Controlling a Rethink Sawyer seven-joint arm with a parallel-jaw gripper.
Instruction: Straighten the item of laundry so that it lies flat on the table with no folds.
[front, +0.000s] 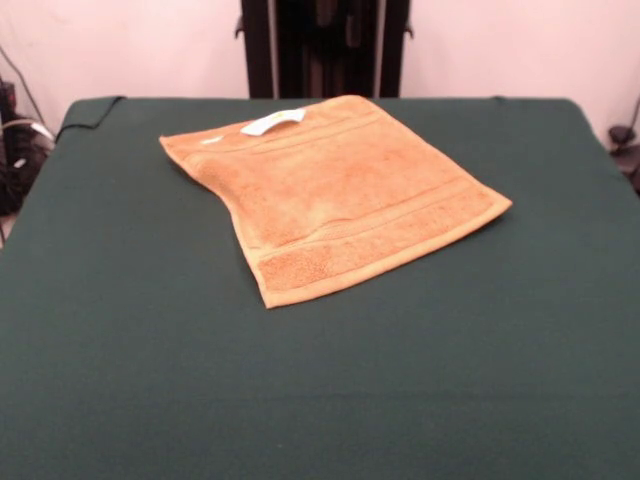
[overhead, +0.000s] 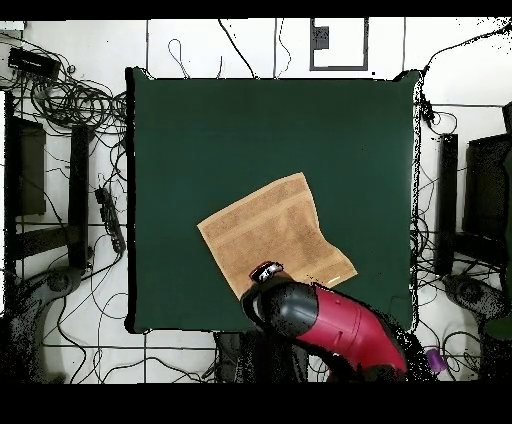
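Note:
The item of laundry (front: 335, 190) is an orange-tan towel spread on the dark green table (front: 150, 380), turned like a diamond toward the far middle. Its white tag (front: 272, 122) sticks up at the far edge. The towel's left edge bows inward and looks slightly raised; the remainder lies flat. From overhead, the towel (overhead: 272, 232) sits toward the table's (overhead: 200, 130) bottom half. The red and black arm (overhead: 335, 325) reaches in from the bottom and its dark end (overhead: 266, 285) covers the towel's lower corner. The gripper shows only from above there. The front view shows no gripper.
Black stands (overhead: 78, 195) and tangled cables (overhead: 70, 100) line the floor on both sides of the table. A black column (front: 322, 45) rises behind the table's far edge. The green cloth stretches wide in front of the towel.

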